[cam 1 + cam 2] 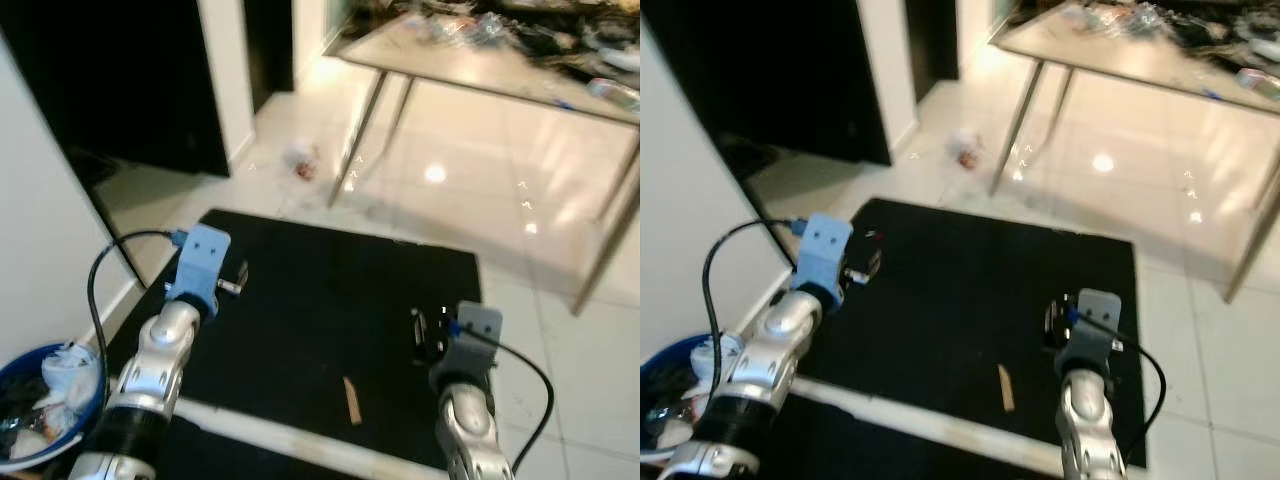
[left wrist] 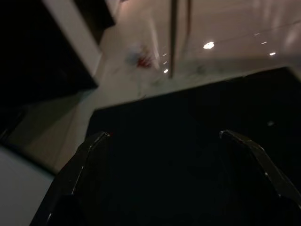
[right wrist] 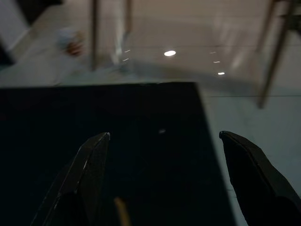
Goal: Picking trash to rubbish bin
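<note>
The left gripper (image 2: 162,141) is hovering over the black mat (image 1: 330,300) and the right gripper is down at the mat, both spread and empty, so the robot should be walking squarely toward the crumpled wrapper (image 1: 302,162) lying beside the table leg (image 1: 358,130).

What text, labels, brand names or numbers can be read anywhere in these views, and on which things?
None can be read.
The crumpled wrapper on the tiles by the table leg shows red marks, too blurred to read.
The clutter on the table and the trash in the blue bin are too blurred too.
</note>
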Controlling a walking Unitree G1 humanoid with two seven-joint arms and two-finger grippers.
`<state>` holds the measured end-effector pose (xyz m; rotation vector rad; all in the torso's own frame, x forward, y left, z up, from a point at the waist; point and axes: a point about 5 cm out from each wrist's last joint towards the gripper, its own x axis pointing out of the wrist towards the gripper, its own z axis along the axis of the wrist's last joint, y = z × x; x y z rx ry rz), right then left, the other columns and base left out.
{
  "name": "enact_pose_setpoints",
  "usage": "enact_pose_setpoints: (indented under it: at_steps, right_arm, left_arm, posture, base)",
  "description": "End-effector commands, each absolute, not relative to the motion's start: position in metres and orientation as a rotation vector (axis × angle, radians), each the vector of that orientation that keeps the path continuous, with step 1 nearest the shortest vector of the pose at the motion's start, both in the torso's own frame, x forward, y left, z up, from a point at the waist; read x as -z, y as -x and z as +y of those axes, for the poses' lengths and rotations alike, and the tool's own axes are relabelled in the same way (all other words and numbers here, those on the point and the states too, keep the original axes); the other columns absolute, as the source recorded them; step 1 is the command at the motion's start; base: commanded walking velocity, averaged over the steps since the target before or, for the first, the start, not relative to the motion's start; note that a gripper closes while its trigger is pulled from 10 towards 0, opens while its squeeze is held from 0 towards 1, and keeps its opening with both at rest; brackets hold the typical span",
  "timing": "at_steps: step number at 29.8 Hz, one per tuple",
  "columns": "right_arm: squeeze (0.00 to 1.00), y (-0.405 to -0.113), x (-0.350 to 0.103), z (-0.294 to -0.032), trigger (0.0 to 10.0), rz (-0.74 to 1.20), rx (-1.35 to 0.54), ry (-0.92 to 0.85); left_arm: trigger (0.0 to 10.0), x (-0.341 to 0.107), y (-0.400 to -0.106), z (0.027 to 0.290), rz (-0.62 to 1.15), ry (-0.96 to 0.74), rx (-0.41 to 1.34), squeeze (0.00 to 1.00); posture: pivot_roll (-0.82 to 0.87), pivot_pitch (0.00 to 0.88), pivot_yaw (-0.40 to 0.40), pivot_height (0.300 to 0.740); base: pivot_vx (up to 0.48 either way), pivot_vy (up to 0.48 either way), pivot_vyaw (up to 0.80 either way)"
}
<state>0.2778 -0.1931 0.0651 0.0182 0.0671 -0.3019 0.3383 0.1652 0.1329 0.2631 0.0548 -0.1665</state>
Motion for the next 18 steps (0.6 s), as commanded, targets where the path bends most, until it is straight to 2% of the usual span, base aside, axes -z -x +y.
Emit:
enact_pose_setpoints:
  at_steps: [1,18]
  right_arm:
    - [0.00,-0.2762,-0.0625,-0.1923,10.0,0.084,0.311,-0.034]
    - [0.00,-0.2773,-0.0632,-0.1935,10.0,0.087,0.316,-0.038]
  left_arm:
    - [10.0,-0.1304,-0.3376,0.1667,0.069,-0.256,0.161,0.00]
    - [10.0,-0.1301,-0.3394,0.1632,0.074,-0.273,0.168,0.00]
  posture:
    - [0.00,0.093,0.074,0.740]
    - [-0.01,0.095,0.070,0.740]
  base:
    - [0.000,0.000,-0.80]
    - [0.000,0.000,-0.80]
